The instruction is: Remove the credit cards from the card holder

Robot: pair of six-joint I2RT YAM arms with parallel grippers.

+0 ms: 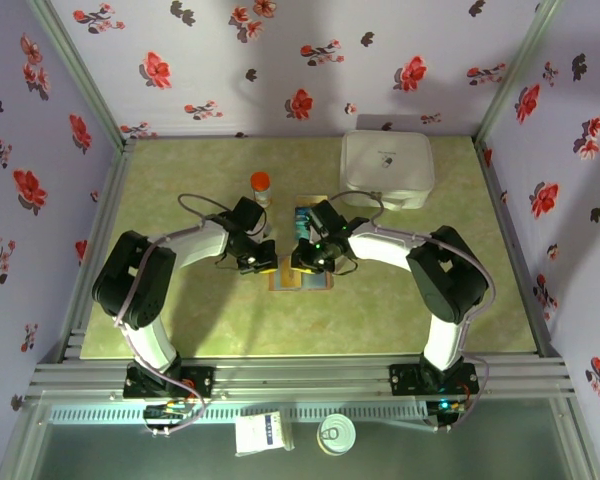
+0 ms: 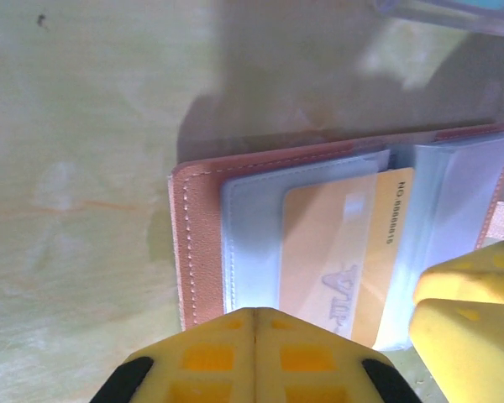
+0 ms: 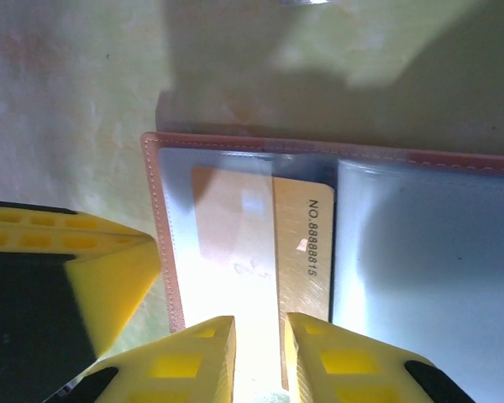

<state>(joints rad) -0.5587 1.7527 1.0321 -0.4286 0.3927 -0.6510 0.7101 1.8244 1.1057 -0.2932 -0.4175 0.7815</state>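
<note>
The brown card holder lies open on the table between both grippers. An orange-yellow credit card sits partly inside its clear left pocket, its numbered edge sticking out toward the fold. My left gripper is shut, its tips resting on the holder's left side by the brown border. My right gripper hovers low over the same pocket with its jaws a narrow gap apart, nothing pinched between them. A teal card lies on the table just beyond the holder.
A white rounded-square case stands at the back right. A small bottle with an orange cap stands behind the left gripper. The two grippers are very close together, the left finger beside the right one.
</note>
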